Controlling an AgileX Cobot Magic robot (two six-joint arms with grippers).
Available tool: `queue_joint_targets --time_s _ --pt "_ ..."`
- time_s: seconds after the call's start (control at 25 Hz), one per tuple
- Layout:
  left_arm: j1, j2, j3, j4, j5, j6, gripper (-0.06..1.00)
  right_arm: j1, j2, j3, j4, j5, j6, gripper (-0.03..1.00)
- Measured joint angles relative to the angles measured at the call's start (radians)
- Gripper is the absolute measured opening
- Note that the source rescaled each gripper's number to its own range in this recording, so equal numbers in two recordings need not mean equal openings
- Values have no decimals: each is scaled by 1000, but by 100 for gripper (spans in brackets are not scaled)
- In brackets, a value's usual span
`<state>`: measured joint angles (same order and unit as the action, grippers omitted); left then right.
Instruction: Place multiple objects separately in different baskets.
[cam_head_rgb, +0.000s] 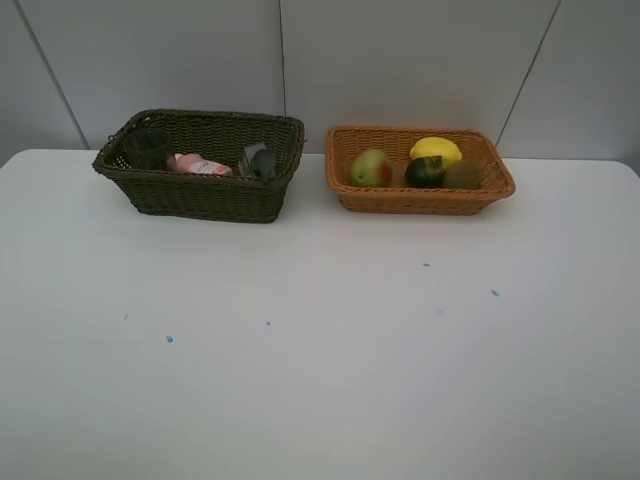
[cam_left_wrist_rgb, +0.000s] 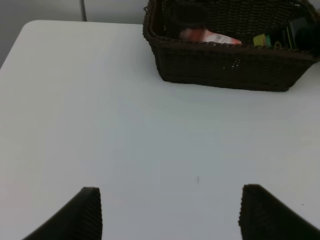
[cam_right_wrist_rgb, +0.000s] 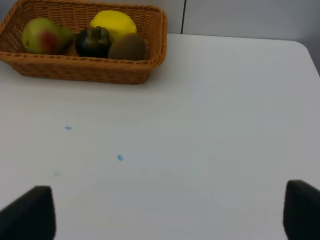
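white table (cam_head_rgb: 320, 380), blue specks (cam_head_rgb: 169, 339), grey panelled wall (cam_head_rgb: 400, 60)

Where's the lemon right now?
In the high view, the yellow lemon sits at the back of the orange basket on the right, just behind the dark mangosteen and the kiwi.

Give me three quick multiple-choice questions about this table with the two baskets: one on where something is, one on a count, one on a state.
1. Where is the lemon?
A. orange basket
B. dark basket
C. on the table

2. How many fruits lie in the orange basket?
A. two
B. four
C. six

3. How is the right end effector?
A. shut on the lemon
B. shut on nothing
C. open, holding nothing

Answers: 1 A, the lemon lies at the orange basket's back. 2 B, mango, lemon, mangosteen, kiwi. 3 C, its fingers stand wide apart over bare table.
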<state>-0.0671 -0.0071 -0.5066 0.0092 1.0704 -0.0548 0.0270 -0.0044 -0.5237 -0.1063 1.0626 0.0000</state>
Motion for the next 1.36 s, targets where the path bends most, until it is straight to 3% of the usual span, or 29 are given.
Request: queue_joint_targets --time_s 0.36,1.36 --pt "40 0 0 0 0 1 73 0 0 0 0 0 0 100" --pt "40 0 0 0 0 2 73 0 0 0 0 0 0 100"
